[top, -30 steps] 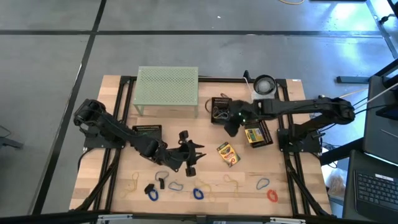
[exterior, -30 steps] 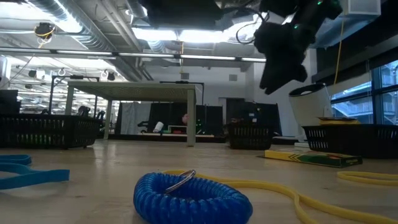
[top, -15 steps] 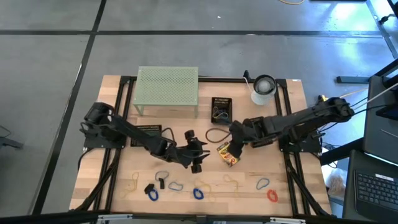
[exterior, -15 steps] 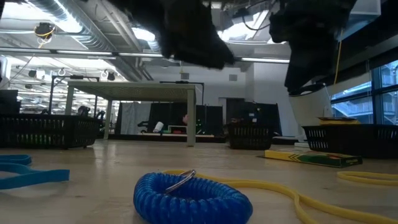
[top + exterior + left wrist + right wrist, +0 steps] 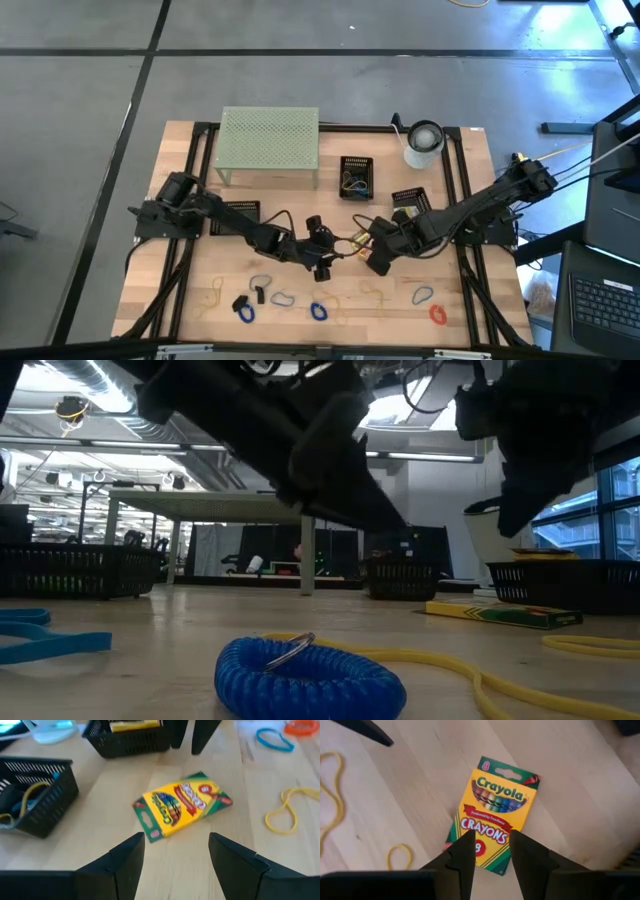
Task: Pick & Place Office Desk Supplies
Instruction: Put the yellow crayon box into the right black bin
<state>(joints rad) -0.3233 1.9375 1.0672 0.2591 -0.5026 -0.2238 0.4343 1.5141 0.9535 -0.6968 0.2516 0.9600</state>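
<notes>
Both arms low, left gripper [image 5: 172, 852] and right gripper [image 5: 490, 851] flanking crayon box [image 5: 493, 812]

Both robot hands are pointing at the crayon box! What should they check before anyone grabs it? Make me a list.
1. Crayon box lying flat and free on the table: ok.
2. Left gripper open, box ahead of it, apart: ok.
3. Right gripper open above the box's lower end, not gripping it: ok.
4. Only one arm going for the box: not ok, both aim at it.
5. Yellow rubber band clear of the box: ok.
6. Room between the two grippers: cannot tell; the high view shows them close together.
</notes>
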